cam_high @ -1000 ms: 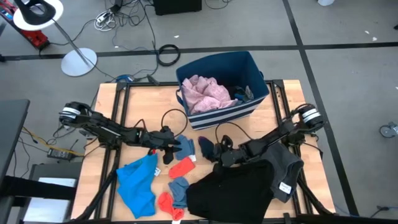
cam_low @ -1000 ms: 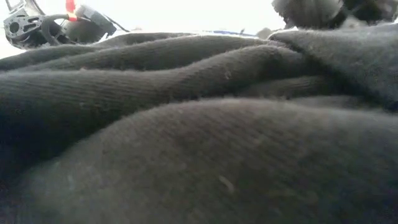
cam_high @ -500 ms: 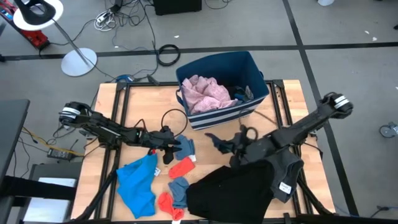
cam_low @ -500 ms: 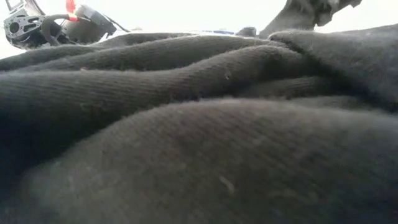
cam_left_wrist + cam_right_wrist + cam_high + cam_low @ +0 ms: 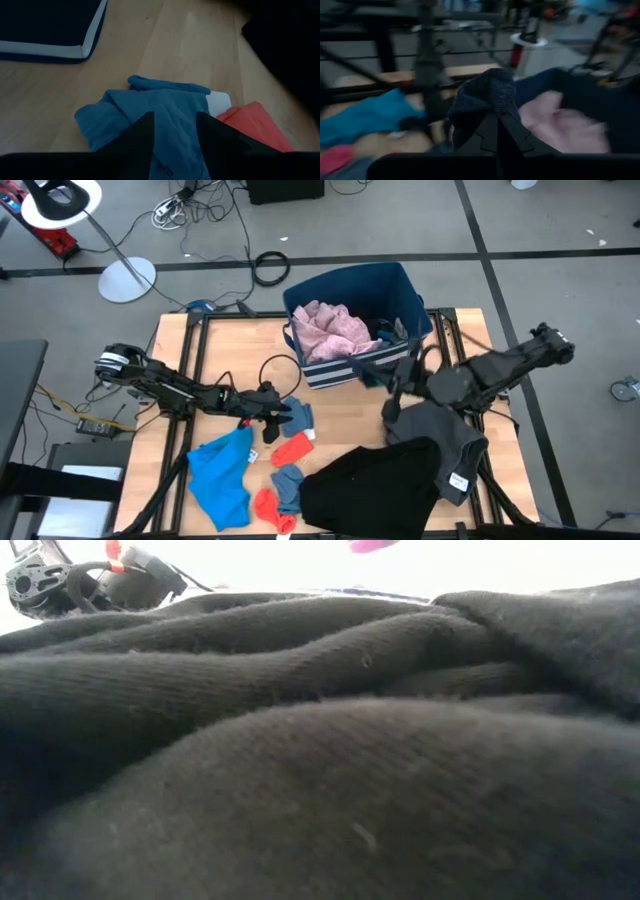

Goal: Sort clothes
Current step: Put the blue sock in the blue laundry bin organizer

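Note:
My right gripper is raised in front of the navy striped bin, shut on a navy sock. My left gripper stays low at the table's middle left. Its open fingers stand over a blue sock that lies flat on the wood next to a red sock. A pink garment lies in the bin. On the near half of the table lie a bright blue garment, a black garment and a dark grey one. My left gripper has a finger on each side of the blue sock's middle, slanting down from the table's left; I cannot tell whether they touch it. My right gripper pinches the navy sock between its two fingers. The sock's bunched end stands out beyond the fingertips, clear of the table.
A second red sock and a grey-blue sock lie by the black garment, which fills the low view. Bare wood lies left of the bin. A lamp stand and cables are on the floor beyond.
My right gripper has risen from the table and swung toward the bin at the far edge, carrying the navy sock up clear of the wood. It has also tipped from pointing down toward level. It has left the low view upward.

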